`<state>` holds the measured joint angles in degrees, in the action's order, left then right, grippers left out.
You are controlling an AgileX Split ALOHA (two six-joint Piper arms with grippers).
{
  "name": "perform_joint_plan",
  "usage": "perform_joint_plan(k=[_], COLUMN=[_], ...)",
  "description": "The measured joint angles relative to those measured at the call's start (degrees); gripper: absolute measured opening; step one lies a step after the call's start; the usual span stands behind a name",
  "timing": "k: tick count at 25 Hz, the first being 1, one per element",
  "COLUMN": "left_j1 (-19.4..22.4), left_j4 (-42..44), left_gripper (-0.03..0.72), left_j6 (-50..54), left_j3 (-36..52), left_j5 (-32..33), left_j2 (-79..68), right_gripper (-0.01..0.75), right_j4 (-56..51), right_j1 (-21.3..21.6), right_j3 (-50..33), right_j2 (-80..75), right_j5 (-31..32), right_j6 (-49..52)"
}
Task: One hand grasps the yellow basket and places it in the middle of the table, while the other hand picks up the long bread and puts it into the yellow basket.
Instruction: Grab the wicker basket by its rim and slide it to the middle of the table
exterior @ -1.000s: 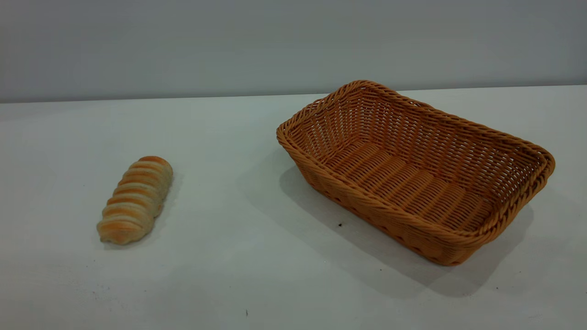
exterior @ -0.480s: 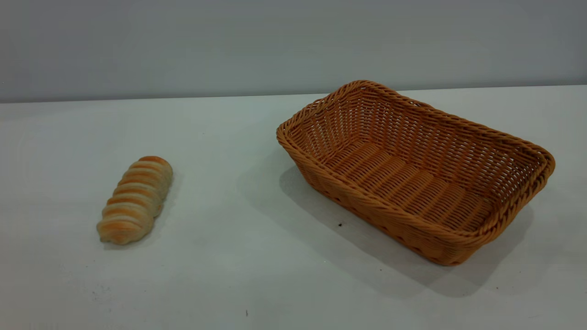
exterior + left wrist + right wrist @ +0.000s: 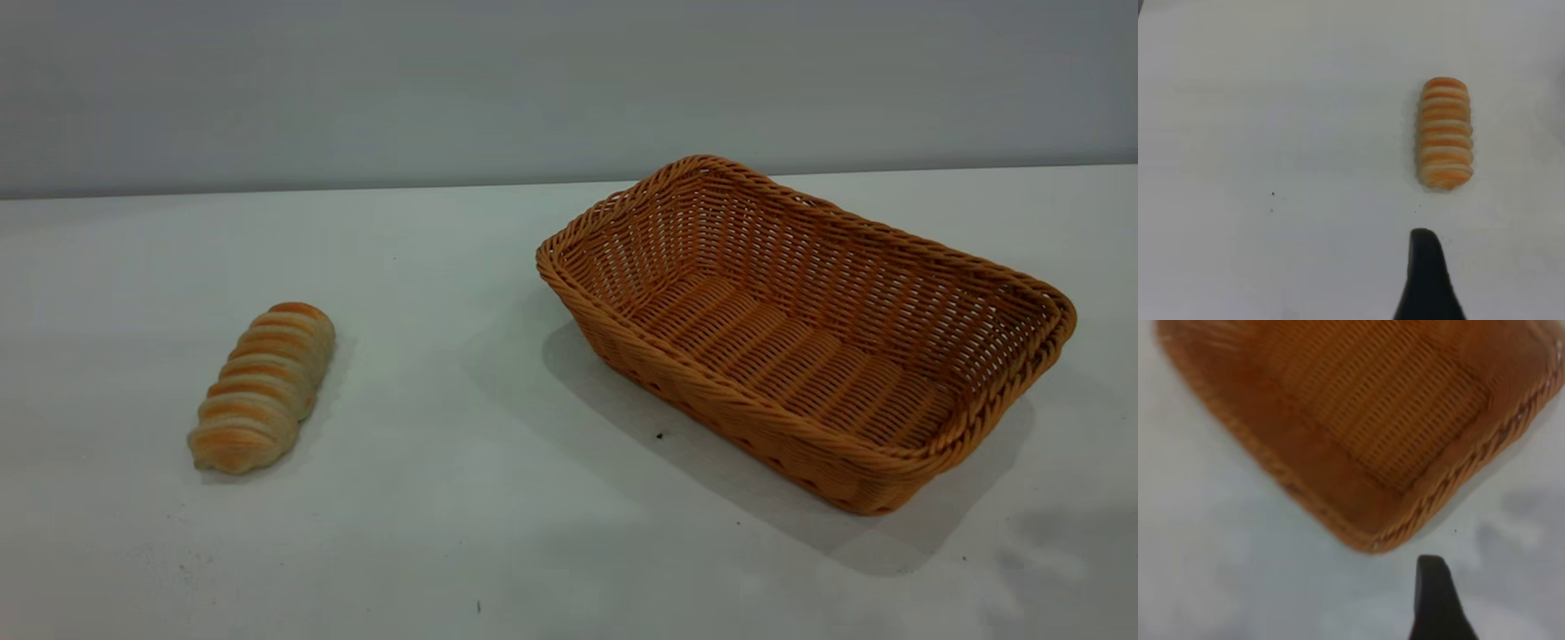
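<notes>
The long bread [image 3: 262, 387] lies on the white table [image 3: 462, 533] at the left, pale with orange ridges. The yellow basket [image 3: 711, 397] stands empty on the table at the right, one corner toward the front. Neither gripper shows in the exterior view. In the left wrist view the bread [image 3: 1445, 133] lies a short way ahead of my left gripper [image 3: 1426, 280], a dark shape above the table. In the right wrist view a corner of the basket [image 3: 1305, 477] lies just ahead of my right gripper [image 3: 1436, 603], which hangs above bare table.
The grey back wall [image 3: 356, 89] meets the table's far edge behind the basket. A few dark specks [image 3: 659, 436] dot the tabletop. White table lies between the bread and the basket.
A faint shadow has come onto the table at the front right, beside the basket. The bread and the basket have not moved.
</notes>
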<state>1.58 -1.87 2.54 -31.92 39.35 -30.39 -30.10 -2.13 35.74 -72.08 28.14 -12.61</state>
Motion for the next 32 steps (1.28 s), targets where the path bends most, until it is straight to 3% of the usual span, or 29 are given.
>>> perform_joint_plan(k=[5,9,25,28,32], left_j1=[0.0,0.0,0.0,0.0,0.0], left_j4=[0.0,0.0,0.0,0.0,0.0], left_gripper=[0.559,0.559,0.559,0.559,0.559], left_j6=[0.0,-0.1,-0.1,-0.1,-0.1], left_j3=[0.0,0.0,0.0,0.0,0.0], left_j5=[0.0,0.0,-0.2,-0.2,-0.2], left_j2=[0.0,0.0,0.0,0.0,0.0], right_gripper=[0.507,0.507,0.498,0.414,0.121], right_j4=[-5.8,-9.3,-23.6,-25.4,-27.6], right_j1=[0.0,0.0,0.0,0.0,0.1], right_j3=[0.4,0.5,13.0,15.9,18.5], right_j2=[-12.2,-18.1,-42.4,-46.5,-47.5], right_j5=[-7.9,-10.7,-11.0,-10.8,-9.1], right_j6=[-1.8,-3.4,-11.8,-11.8,-10.9])
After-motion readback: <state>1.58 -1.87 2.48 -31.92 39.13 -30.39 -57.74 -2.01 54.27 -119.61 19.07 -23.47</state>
